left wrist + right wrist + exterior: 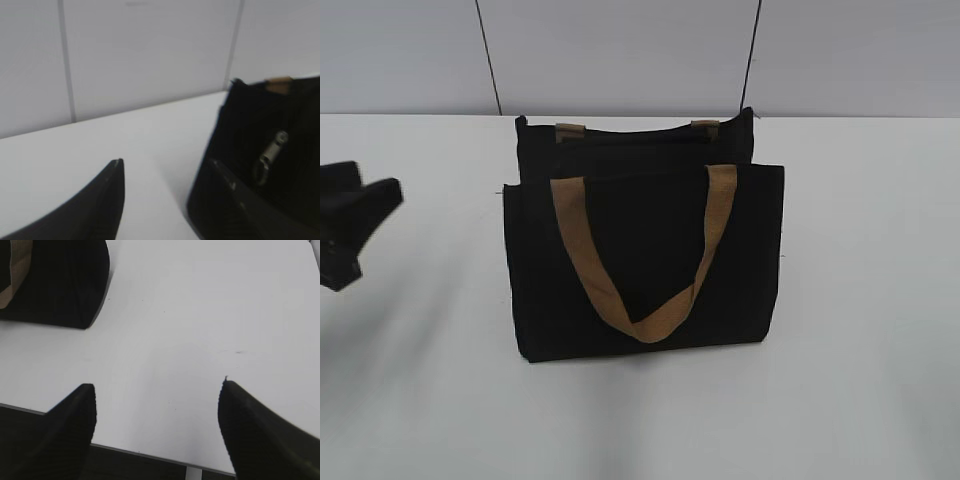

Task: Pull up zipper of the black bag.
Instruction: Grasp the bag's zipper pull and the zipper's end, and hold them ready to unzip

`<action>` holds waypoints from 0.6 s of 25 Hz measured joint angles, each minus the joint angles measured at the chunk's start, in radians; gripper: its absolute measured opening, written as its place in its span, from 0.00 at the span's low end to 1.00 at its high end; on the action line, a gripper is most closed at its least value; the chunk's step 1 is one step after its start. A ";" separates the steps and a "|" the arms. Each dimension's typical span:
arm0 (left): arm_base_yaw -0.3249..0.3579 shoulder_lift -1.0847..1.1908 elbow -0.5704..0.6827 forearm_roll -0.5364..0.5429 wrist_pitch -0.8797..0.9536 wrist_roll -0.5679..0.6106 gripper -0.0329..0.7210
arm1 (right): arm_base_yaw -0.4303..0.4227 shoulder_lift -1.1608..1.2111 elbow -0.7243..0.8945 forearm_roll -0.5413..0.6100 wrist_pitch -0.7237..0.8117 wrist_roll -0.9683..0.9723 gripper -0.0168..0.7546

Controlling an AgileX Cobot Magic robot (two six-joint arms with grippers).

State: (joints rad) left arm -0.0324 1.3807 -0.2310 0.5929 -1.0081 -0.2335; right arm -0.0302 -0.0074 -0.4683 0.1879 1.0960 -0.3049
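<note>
That black bag (645,265) looks soft and floppy, so pinch the little metal zipper pull (272,150) beside its end; both hands open, empty.

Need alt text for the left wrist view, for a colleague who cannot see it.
The black bag fills the right side, standing on the white table, a silvery zipper pull tab hanging on its end. The left gripper is open and empty, its fingers dark at the bottom edge.

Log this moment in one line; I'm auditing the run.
left gripper: open, beside black bag | right gripper: open, empty | zipper pull tab: untouched
</note>
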 joint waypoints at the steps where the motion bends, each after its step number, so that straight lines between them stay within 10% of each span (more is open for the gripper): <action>1: 0.000 0.037 -0.030 0.068 -0.009 -0.020 0.56 | 0.000 0.000 0.000 0.000 0.000 0.000 0.77; 8: 0.000 0.251 -0.208 0.467 -0.017 -0.097 0.56 | 0.000 0.000 0.000 0.000 0.000 0.000 0.77; 15: 0.000 0.465 -0.375 0.614 -0.053 -0.100 0.51 | 0.000 0.000 0.000 0.000 0.000 0.000 0.77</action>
State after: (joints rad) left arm -0.0326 1.8456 -0.6062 1.2071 -1.0615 -0.3335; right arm -0.0302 -0.0074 -0.4683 0.1879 1.0960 -0.3049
